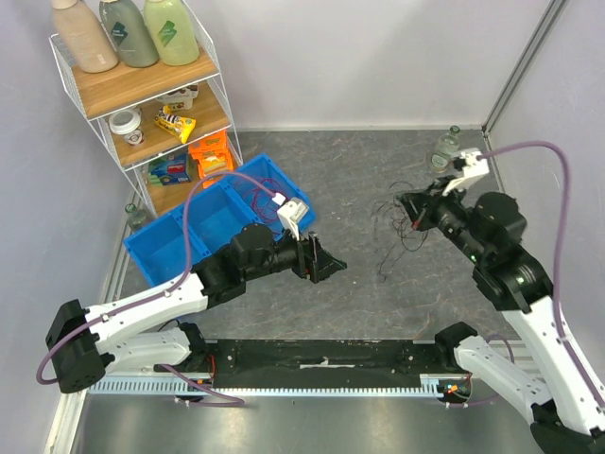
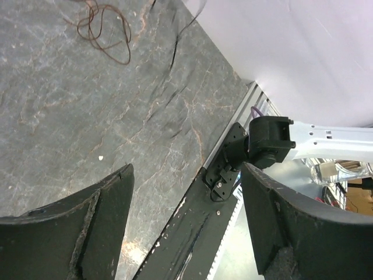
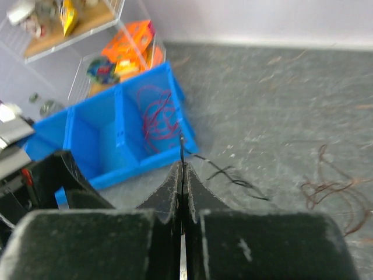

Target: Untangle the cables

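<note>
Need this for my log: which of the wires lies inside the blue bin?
The bright red wire, looped in an end compartment of the bin. The black wire is pinched in the right gripper, and the brownish bunch lies on the table.

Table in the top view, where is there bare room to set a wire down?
Bare tabletop lies at the back between the blue bin and the bottle, and between the left gripper and the near rail. It is crowded by the right gripper, where loose cables sprawl.
</note>
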Robot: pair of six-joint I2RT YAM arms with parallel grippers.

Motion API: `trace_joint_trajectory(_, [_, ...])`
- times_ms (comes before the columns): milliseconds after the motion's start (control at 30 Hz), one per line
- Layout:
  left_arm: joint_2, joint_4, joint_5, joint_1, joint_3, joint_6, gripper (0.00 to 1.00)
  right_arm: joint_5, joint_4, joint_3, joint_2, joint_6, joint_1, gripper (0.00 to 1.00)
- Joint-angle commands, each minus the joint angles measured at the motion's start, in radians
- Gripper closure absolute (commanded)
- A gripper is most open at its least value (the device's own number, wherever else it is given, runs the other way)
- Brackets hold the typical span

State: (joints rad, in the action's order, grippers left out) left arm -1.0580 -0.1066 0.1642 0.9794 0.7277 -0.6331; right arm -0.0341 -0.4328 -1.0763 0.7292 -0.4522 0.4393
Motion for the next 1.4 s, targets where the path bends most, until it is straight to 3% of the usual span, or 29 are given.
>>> trace_joint_trajectory(0, [0.030,-0.045,-0.021,0.005,0.062,0.072,0.21,-0.232,0.058,0.024,0.033,0.014,-0.001,1.00])
trace_joint_trajectory(200, [0.032,-0.036,-0.058,0.005,0.036,0.092,0.13,-0.424,0.166,0.130,0.044,-0.065,-0.001,1.00])
trace_joint_trajectory(333, [0.035,0.028,-0.121,0.005,0.038,0.121,0.14,-0.483,0.227,0.182,0.035,-0.120,-0.001,1.00])
trace_joint_trajectory(367, [0.041,0.041,-0.143,0.007,0.038,0.133,0.17,-0.487,0.233,0.184,0.030,-0.123,-0.002,1.00])
trace_joint_trajectory(433, [0.059,0.059,-0.160,0.005,0.036,0.159,0.36,-0.494,0.241,0.182,0.022,-0.131,-0.002,1.00])
trace_joint_trajectory(467, [0.062,0.065,-0.195,0.005,0.035,0.168,0.40,-0.497,0.244,0.179,0.021,-0.135,-0.002,1.00])
trace_joint_trajectory(567, [0.055,0.067,-0.195,0.007,0.039,0.191,0.34,-0.513,0.253,0.168,0.018,-0.149,-0.002,1.00])
trace_joint_trajectory(700, [-0.040,0.026,-0.059,0.005,0.067,0.184,0.21,-0.547,0.284,0.165,0.021,-0.178,-0.002,1.00])
trace_joint_trajectory(900, [-0.137,-0.085,0.064,0.007,0.075,0.121,0.21,-0.561,0.299,0.162,0.004,-0.207,-0.001,1.00])
trace_joint_trajectory(967, [-0.148,-0.110,0.067,0.007,0.073,0.113,0.34,-0.563,0.298,0.162,-0.004,-0.210,-0.001,1.00])
trace_joint_trajectory(1167, [-0.149,-0.027,-0.021,0.005,0.084,0.130,0.90,-0.527,0.272,0.156,-0.014,-0.189,-0.001,1.00])
trace_joint_trajectory(1267, [-0.111,0.025,-0.081,0.005,0.062,0.144,0.98,-0.347,0.150,0.110,-0.027,-0.096,-0.001,1.00])
trace_joint_trajectory(1367, [-0.018,0.065,-0.161,0.005,0.024,0.151,0.98,0.091,-0.044,0.091,-0.086,-0.042,-0.002,1.00])
